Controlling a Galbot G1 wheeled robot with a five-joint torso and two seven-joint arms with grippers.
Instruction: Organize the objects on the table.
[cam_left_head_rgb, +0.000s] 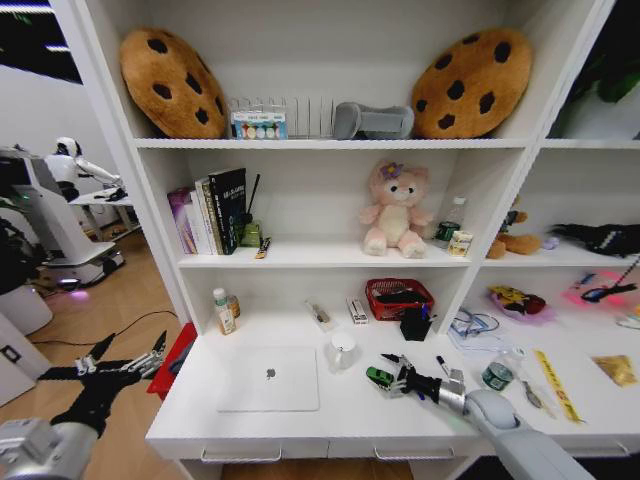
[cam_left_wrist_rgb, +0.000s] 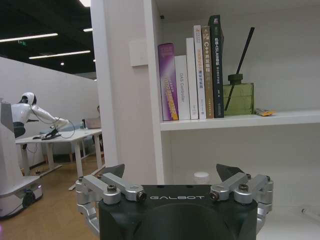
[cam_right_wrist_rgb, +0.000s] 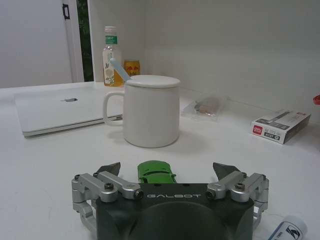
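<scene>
A tiny green toy car (cam_left_head_rgb: 378, 377) (cam_right_wrist_rgb: 156, 172) rests on the white table (cam_left_head_rgb: 300, 425), right of the closed silver laptop (cam_left_head_rgb: 268, 378) (cam_right_wrist_rgb: 60, 107). My right gripper (cam_left_head_rgb: 394, 376) (cam_right_wrist_rgb: 166, 169) is low over the desk, open, with the car between its spread fingers and not gripped. A white lidded mug (cam_left_head_rgb: 342, 350) (cam_right_wrist_rgb: 151, 111) stands just past the car. A pen (cam_left_head_rgb: 443, 366) and a green-lidded jar (cam_left_head_rgb: 497, 376) lie to the right. My left gripper (cam_left_head_rgb: 130, 362) (cam_left_wrist_rgb: 172, 171) hangs open and empty, off the table's left end.
A bottle (cam_left_head_rgb: 223, 311) (cam_right_wrist_rgb: 111, 56) and a can (cam_right_wrist_rgb: 131, 67) stand at the back left. A red basket (cam_left_head_rgb: 399, 297), a black pen holder (cam_left_head_rgb: 415, 323), small boxes (cam_left_head_rgb: 357, 310) (cam_right_wrist_rgb: 280, 125) and a yellow ruler (cam_left_head_rgb: 555, 385) occupy the back and right. Shelves with books (cam_left_wrist_rgb: 192, 75) rise above.
</scene>
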